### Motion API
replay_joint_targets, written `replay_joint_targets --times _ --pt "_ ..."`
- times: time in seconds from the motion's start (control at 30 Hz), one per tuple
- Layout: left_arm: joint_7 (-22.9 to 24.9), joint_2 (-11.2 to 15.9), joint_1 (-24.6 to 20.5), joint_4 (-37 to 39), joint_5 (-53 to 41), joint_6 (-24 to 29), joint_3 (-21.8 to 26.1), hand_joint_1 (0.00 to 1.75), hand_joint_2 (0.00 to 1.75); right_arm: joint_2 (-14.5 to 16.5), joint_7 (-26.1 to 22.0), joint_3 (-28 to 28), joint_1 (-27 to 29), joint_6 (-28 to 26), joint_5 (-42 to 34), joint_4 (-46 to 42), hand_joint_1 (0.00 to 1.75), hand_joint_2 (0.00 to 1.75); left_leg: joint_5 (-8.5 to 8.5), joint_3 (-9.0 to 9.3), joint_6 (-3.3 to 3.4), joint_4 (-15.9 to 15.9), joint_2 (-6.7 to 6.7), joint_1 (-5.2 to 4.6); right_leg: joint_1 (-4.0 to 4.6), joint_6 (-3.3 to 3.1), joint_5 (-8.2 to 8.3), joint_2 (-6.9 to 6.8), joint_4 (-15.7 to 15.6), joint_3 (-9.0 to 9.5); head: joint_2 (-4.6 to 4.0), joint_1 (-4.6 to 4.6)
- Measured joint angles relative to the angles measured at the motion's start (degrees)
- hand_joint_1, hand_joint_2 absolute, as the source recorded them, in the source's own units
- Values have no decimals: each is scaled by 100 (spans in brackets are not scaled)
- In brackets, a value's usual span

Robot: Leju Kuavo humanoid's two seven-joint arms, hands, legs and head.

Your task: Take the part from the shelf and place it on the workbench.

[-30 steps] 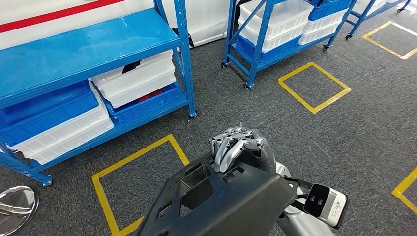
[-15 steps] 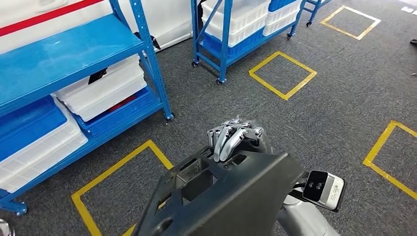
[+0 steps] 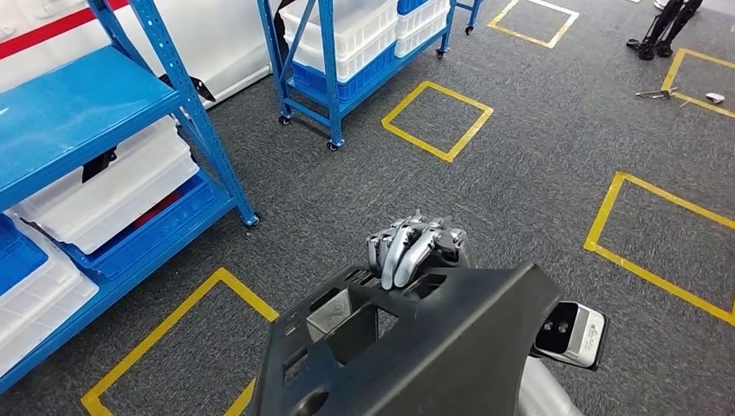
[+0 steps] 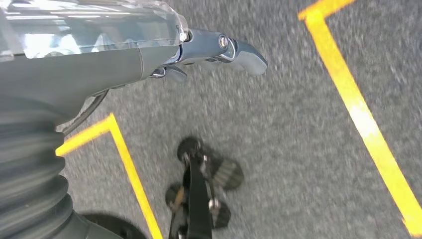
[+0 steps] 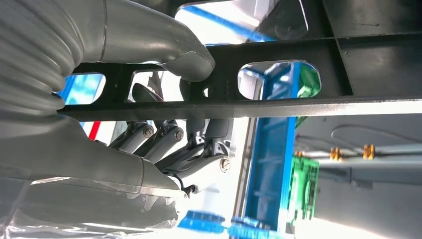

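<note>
The right hand [image 3: 414,247] grips the far edge of the part [image 3: 416,347], a large black plastic panel with rectangular cut-outs, its silver fingers [image 3: 400,253] curled over the top of that edge in the head view. The part sits low and near in the scene, held up in front of the robot above the grey carpet [image 3: 537,173], tilted so that its near side drops out of the picture. In the right wrist view the same hand [image 5: 164,134] clamps a black bar of the part [image 5: 278,99], the thick grey thumb [image 5: 164,47] pressing on one side and the darker fingers [image 5: 169,144] wrapped around the other. The left hand [image 4: 199,50] appears in the left wrist view over carpet crossed by yellow tape lines [image 4: 358,109]; its fingertips [image 4: 244,50] stick out past the grey cover, and I cannot tell whether it holds anything. To the far left stands a blue shelf [image 3: 78,104] with white bins [image 3: 104,191] on its lower level. A second blue rack on wheels [image 3: 347,52], also loaded with white bins, stands farther off towards the middle. Yellow tape squares [image 3: 438,117] mark the floor near, in the middle and on the right. At the far right a black robot's feet [image 3: 663,30] stand on the carpet.
</note>
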Motion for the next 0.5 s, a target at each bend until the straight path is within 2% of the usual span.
replay_joint_targets --times 0.03,0.1,0.13,0.17,0.2,0.23,0.27,0.3,0.37,0.4,0.43,0.47,0.5 --pt "41 11 -4 -7 -14 16 0 0 175 4 9 -49 27 0 0 -34 168 175 20 17 31 -38 69 5 3 35 -13 -31 18 -15 0 1" --pt "143 37 -4 -18 -70 56 0 0 175 5 28 -148 63 -18 25 -105 168 175 65 50 100 -118 224 20 29 80 -204 -309 296 -147 0 2" --pt "200 57 5 -22 -106 74 0 0 175 5 33 -201 96 -39 55 -143 168 175 74 59 120 -135 305 14 29 92 -387 -506 611 -290 0 2" --pt "247 85 20 -27 -145 84 0 0 175 4 36 -257 145 -68 88 -180 168 175 73 57 133 -138 381 6 20 107 -577 -629 990 -469 0 2" --pt "286 114 33 -30 -172 87 0 0 175 3 35 -314 209 -96 121 -214 168 175 68 54 136 -136 463 0 1 127 -717 -688 1340 -636 0 2" --pt "311 139 43 -31 -187 86 0 0 175 1 34 -364 276 -115 144 -239 168 175 62 52 134 -132 542 -2 -18 145 -766 -719 1550 -733 0 2" --pt "326 160 45 -31 -196 85 0 0 175 -1 34 -407 328 -127 157 -261 168 175 53 52 127 -126 621 -2 -35 160 -702 -743 1530 -714 0 2" --pt "336 173 43 -31 -200 83 -1 0 175 -3 34 -438 361 -132 168 -282 168 175 41 55 114 -116 697 -1 -50 171 -547 -782 1276 -570 0 2" --pt "361 195 31 -33 -232 83 -5 0 175 -4 20 -479 397 -153 202 -337 168 175 3 70 67 -84 826 -16 -44 158 -237 -1003 463 -113 0 2" --pt "378 208 27 -34 -256 83 -10 0 175 -5 3 -498 420 -175 226 -366 168 175 -18 82 37 -69 875 -30 -29 132 -163 -1103 171 47 0 2" --pt "395 222 22 -37 -279 82 -14 0 175 -6 -17 -524 455 -199 258 -392 168 175 -35 96 3 -58 921 -44 -7 101 -148 -1163 22 124 0 1" --pt "409 238 17 -39 -293 78 -18 0 175 -9 -34 -551 500 -218 295 -412 168 175 -47 110 -31 -58 969 -51 17 65 -166 -1157 -4 127 0 1" --pt "417 246 9 -39 -301 70 -20 0 175 -15 -48 -576 546 -231 343 -431 168 175 -54 127 -63 -61 1022 -46 18 33 -152 -1084 -14 119 0 1"
